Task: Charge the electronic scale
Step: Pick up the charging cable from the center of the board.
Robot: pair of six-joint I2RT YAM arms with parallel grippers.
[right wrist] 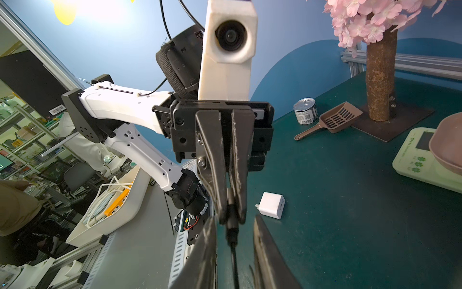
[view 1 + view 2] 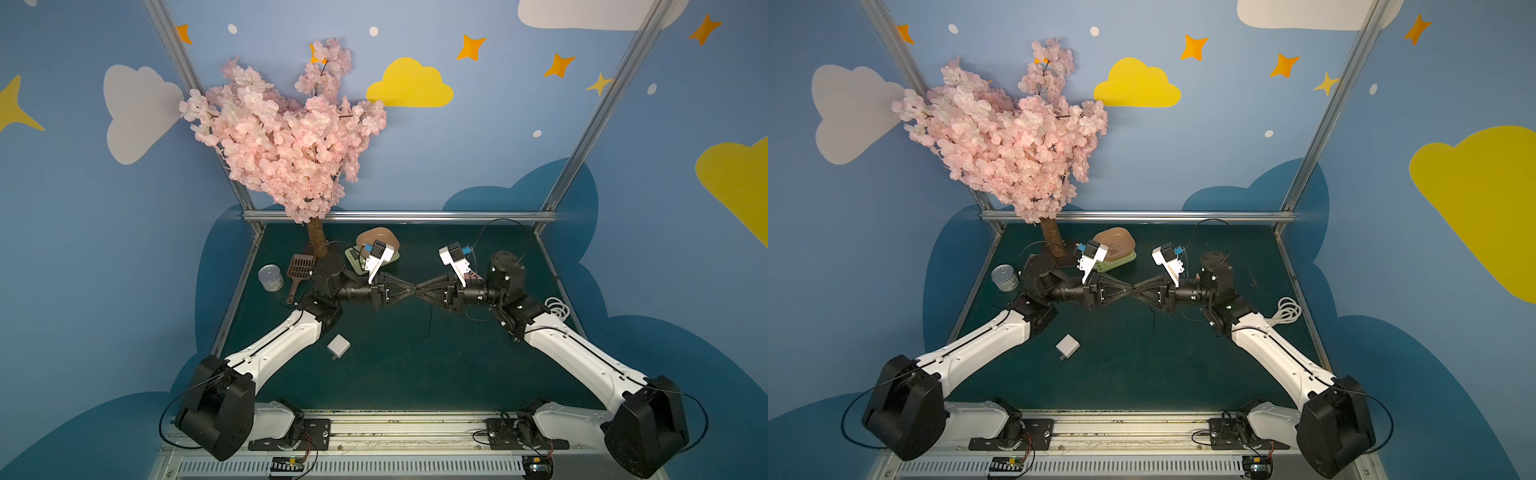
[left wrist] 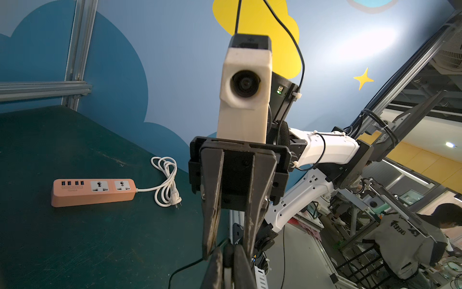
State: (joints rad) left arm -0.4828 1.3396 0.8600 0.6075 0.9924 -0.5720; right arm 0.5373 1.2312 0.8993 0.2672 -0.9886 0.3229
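Top views: left pincer (image 2: 412, 289) holds cable (image 2: 430, 320) mid-table; open table (image 2: 415, 374) front-centre.

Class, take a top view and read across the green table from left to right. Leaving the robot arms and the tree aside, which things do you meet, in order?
Tin can → brown scoop → white cube charger → electronic scale → black cable → coiled white cord.

Table: dark green top (image 2: 395, 374), lower middle in both top views.
Left of centre: tin can (image 2: 270, 278), brown scoop (image 2: 300, 268), tree trunk (image 2: 316, 237).
Centre: electronic scale (image 2: 1125, 259); white charger (image 2: 338, 345) below it.
Right of centre: coiled white cord (image 2: 559, 307).
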